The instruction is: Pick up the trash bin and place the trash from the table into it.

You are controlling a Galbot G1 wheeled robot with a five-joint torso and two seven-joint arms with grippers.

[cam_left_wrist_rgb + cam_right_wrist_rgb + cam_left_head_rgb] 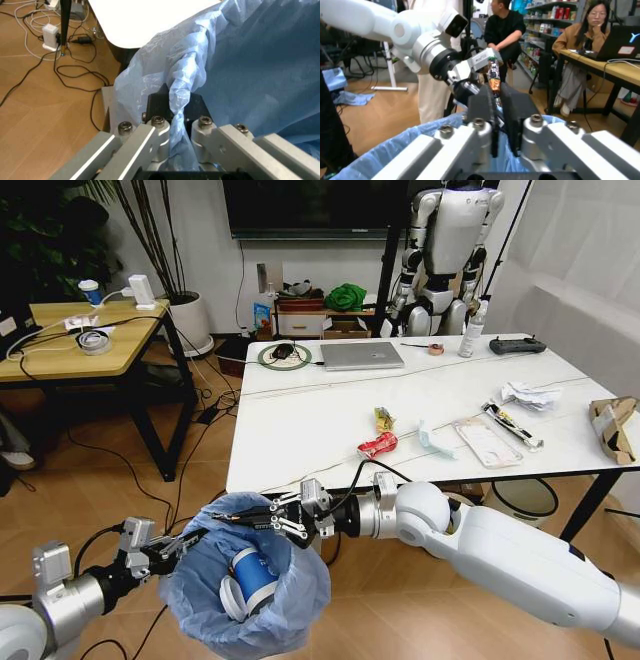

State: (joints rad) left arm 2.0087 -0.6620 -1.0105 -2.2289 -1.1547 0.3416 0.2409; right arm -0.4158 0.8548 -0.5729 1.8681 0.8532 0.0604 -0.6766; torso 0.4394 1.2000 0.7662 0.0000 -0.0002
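Note:
The trash bin (245,595), lined with a crinkled light-blue bag, hangs low in front of the table (300,430). My left gripper (192,542) is shut on a gathered fold of the bag. A blue-banded paper cup (252,575) lies inside the bin. Over the bin's mouth, my right gripper (252,521) is opening to let go of a thin dark wrapper (493,77). More trash lies on the table: a red wrapper (378,445), a yellow wrapper (384,418), a pale-blue mask (432,438), crumpled white paper (530,395) and a torn cardboard box (612,425).
A grey laptop (360,355) and a white spray bottle (470,330) stand at the table's far side. A black-rimmed white bin (520,500) sits under the table. A light-wood table (80,340) is at the left. Cables (75,71) trail over the floor.

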